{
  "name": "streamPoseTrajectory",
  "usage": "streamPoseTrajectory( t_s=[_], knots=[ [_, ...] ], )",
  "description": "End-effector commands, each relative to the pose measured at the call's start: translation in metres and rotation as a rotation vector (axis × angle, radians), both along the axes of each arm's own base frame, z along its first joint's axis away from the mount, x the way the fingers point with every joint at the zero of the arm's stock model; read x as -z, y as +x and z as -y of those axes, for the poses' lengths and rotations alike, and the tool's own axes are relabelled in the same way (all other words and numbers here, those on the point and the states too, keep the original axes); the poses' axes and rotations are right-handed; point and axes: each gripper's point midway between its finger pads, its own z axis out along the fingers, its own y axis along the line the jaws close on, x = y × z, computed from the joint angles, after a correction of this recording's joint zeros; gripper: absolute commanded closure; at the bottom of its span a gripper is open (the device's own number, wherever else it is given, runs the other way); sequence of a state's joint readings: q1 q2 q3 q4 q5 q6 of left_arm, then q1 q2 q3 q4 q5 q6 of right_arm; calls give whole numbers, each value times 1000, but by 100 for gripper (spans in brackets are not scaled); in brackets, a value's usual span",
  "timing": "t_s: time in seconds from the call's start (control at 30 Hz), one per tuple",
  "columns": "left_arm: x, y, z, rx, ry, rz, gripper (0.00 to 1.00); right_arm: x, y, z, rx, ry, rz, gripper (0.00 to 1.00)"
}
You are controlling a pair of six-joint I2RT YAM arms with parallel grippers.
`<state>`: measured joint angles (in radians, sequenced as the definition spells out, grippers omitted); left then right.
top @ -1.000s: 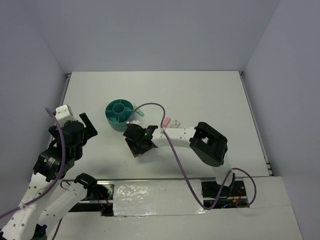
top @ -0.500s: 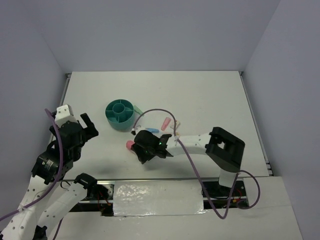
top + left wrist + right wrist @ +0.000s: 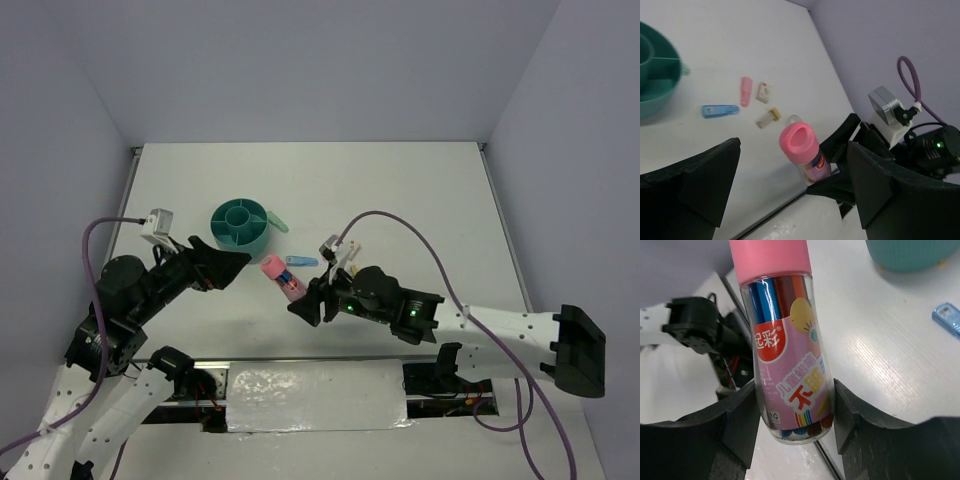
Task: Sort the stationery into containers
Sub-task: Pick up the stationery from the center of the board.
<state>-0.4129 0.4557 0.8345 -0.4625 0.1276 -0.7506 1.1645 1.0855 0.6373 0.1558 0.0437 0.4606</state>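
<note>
Gripping the pink-capped tube, right gripper clamps it tilted; left gripper hangs wide open near the teal organiser.

This is looking like a robotics lab test cell, not a home or an office. A left arm and a right arm, both white and black, are sitting bolted at the near edge of a bare white table. Plain pale walls are boxing the table in on three sides. Purple cables are looping loose over the arms, and a small camera is riding on each wrist. Open wiring is showing at the bases beside a strip of shiny tape. A teal organiser and a few stationery pieces are lying on the white top.
</note>
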Motion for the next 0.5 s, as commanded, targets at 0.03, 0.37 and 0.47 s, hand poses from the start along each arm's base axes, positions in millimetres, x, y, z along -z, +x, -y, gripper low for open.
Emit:
streamPoseTrajectory(
  t_s=[0.03,0.37,0.47],
  knots=[
    [-34,-17,41,246,-173,61,1,-69,-5,8,-1,251,102,100],
    [-27,-25,72,459,-290,62,1,-97,-7,5,-11,278,153,100],
    [-34,-26,70,452,-278,85,1,-100,-8,1,-25,280,156,100]
  ],
)
